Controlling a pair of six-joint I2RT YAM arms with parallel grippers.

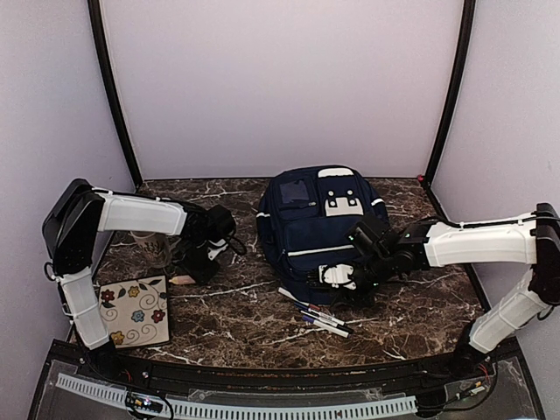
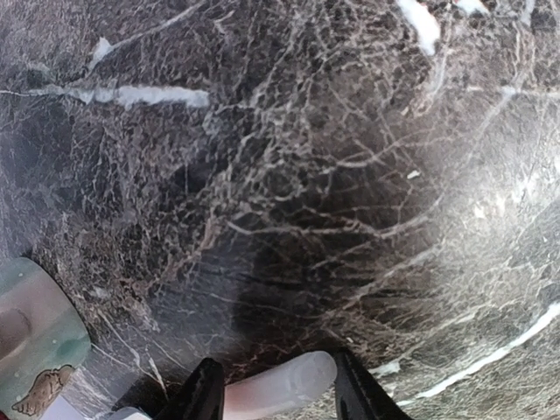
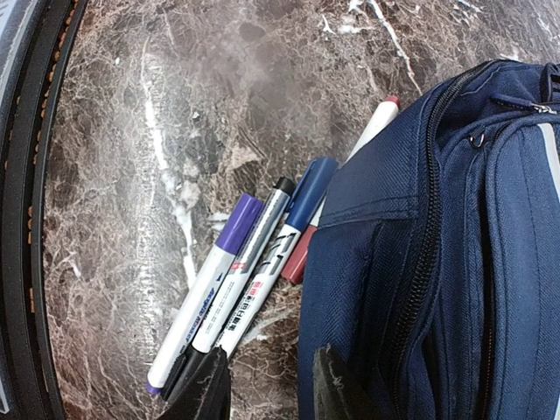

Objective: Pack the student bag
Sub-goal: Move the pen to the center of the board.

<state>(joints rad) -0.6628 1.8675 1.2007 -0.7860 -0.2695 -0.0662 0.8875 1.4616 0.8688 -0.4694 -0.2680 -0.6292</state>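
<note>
The student bag (image 1: 317,219) lay flat at the centre of the counter (image 1: 236,324), pockets up, probably for reach from above. The right gripper (image 3: 271,372), open and empty, hung at its 6 o'clock edge over four markers (image 3: 252,267), seemingly poised to pick. At 9 o'clock, the left gripper (image 2: 278,381) straddled a pale tube (image 2: 289,385); whether it clamped it I cannot tell. The counter was dark veined marble, with plain pale walls (image 1: 280,79).

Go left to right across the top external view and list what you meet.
In order: floral tile → left gripper, closing around a white tube → student bag → right arm's white forearm.
</note>
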